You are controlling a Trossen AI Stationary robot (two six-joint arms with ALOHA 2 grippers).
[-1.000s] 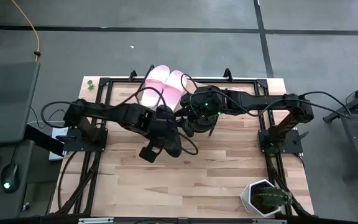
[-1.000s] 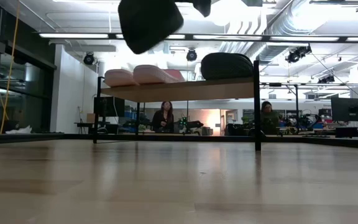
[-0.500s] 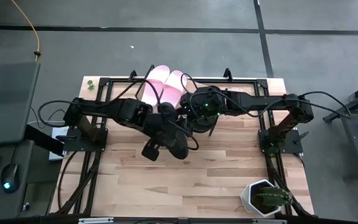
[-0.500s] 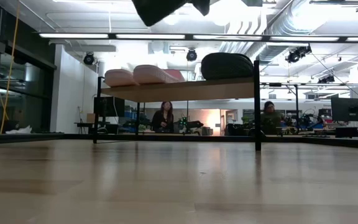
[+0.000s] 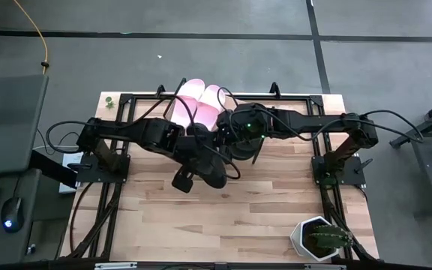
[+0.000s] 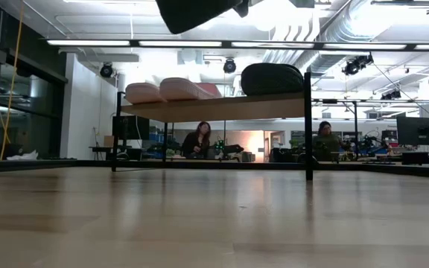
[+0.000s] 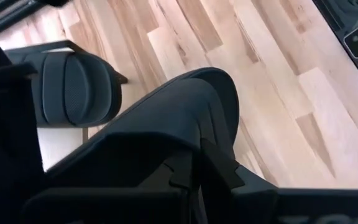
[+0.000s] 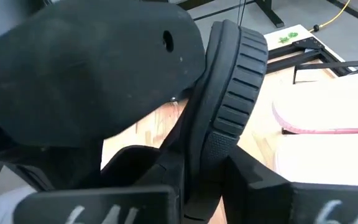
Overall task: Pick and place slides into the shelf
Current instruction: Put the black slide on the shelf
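Observation:
Two light pink slides (image 5: pixel 195 103) lie side by side on the shelf (image 6: pixel 214 108), and one black slide (image 6: pixel 272 78) rests sole-down on the board to their right. A second black slide (image 5: pixel 211 169) hangs in the air over the table in front of the shelf. My left gripper (image 5: pixel 193 154) is shut on it. My right gripper (image 5: pixel 228 142) meets the same slide from the right and is shut on its sole. The low view shows only the slide's lower end (image 6: pixel 192 11) at the picture's top. My left gripper pinches the airborne black slide between its two fingers (image 7: pixel 219 171), at the end nearest the wrist; the fingers hide which part. The slide's rounded free end (image 7: pixel 219 87) points away from the gripper, lifted clear above the table. My right gripper pinches the same slide's ribbed sole rim (image 8: pixel 219 134) between its two fingers (image 8: pixel 244 171), coming level from the table's right. The sole stands on edge in the hold and runs on past the fingertips. It is clear of the table and the shelf.
The shelf's black metal frame (image 5: pixel 276 96) spans the far side of the wooden table (image 5: pixel 276 217). A potted cactus in a white pot (image 5: pixel 317 238) stands at the near right corner. People sit in the room behind the shelf (image 6: pixel 198 140).
My left gripper has carried the black slide up and toward the table's right, turning it as it went. The slide has risen almost out of the low view's top and now lies against my right gripper, which has kept its place.

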